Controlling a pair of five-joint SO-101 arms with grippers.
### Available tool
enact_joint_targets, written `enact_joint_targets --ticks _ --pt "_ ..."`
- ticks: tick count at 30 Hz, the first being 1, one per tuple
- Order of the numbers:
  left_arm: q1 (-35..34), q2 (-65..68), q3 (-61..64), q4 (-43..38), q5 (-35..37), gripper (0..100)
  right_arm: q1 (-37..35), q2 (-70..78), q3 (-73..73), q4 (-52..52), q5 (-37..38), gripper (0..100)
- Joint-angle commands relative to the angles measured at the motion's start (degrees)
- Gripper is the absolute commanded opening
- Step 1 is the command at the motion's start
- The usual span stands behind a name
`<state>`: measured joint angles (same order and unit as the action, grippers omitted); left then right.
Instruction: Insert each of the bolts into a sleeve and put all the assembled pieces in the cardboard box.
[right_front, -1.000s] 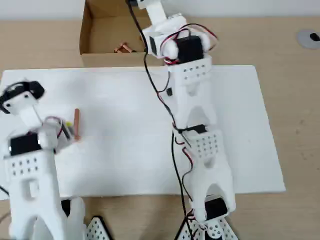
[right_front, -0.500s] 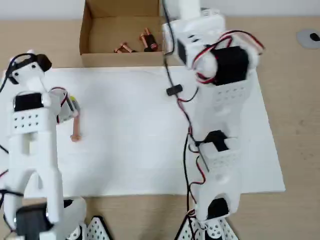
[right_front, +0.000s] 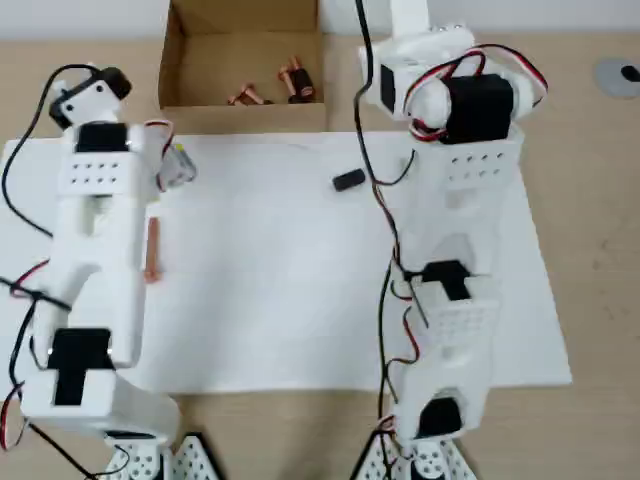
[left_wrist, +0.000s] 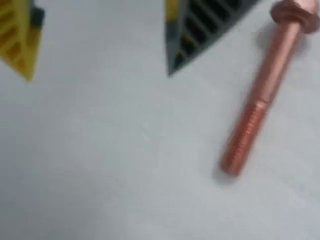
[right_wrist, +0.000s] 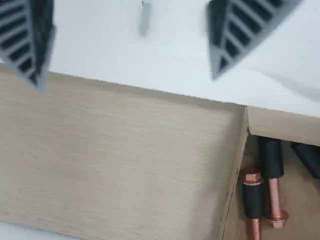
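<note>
Copper bolt (right_front: 152, 248) lies alone on the white sheet (right_front: 260, 300) at left; drop-off just done.
Right hand (right_wrist: 125, 75), released, has backed off the cardboard box (right_front: 245, 118), which now seems to hold three assembled pieces (right_front: 295, 80); left hand (left_wrist: 97, 65), spread open, moved towards the box, past the bolt.

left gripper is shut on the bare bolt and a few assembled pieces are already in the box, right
No: the left gripper is open, and the bare bolt lies loose on the white sheet beside it, as the left wrist view shows. Assembled pieces are in the box.
</note>
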<state>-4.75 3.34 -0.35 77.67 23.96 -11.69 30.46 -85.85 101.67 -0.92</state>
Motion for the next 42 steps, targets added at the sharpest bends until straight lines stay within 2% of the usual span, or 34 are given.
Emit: enact_joint_targets --ticks 1,7,13,19,23,26,30,34,42 --pt "-0.44 1.89 -3.96 5.10 4.04 19 1.10 -3.38 0.04 0.88 -0.44 25.3" --pt "-5.19 4.18 -3.96 10.20 -10.46 19 2.07 -5.93 1.63 0.88 -0.44 25.3" --pt "-6.77 4.18 -3.96 13.45 -17.41 19 3.03 -10.68 11.82 0.88 -0.53 25.3" --pt "-7.30 4.70 0.79 12.75 -19.25 19 4.53 -18.07 22.73 0.79 -0.18 25.3" --pt "-7.38 4.18 6.77 7.03 -18.99 19 6.29 -22.90 29.58 0.79 -0.09 25.3" --pt "-7.12 4.35 8.62 6.15 -18.81 19 7.69 -26.24 35.21 0.70 -0.09 25.3" --pt "-7.82 4.62 9.76 5.98 -18.90 13 9.19 -30.81 42.33 0.44 -0.09 25.3" --pt "-9.41 4.53 10.90 3.52 -19.25 13 9.45 -34.95 47.87 0.35 0.00 25.3" --pt "-10.64 4.70 15.47 -2.29 -25.93 13 9.45 -42.24 57.80 -3.43 2.29 25.3"
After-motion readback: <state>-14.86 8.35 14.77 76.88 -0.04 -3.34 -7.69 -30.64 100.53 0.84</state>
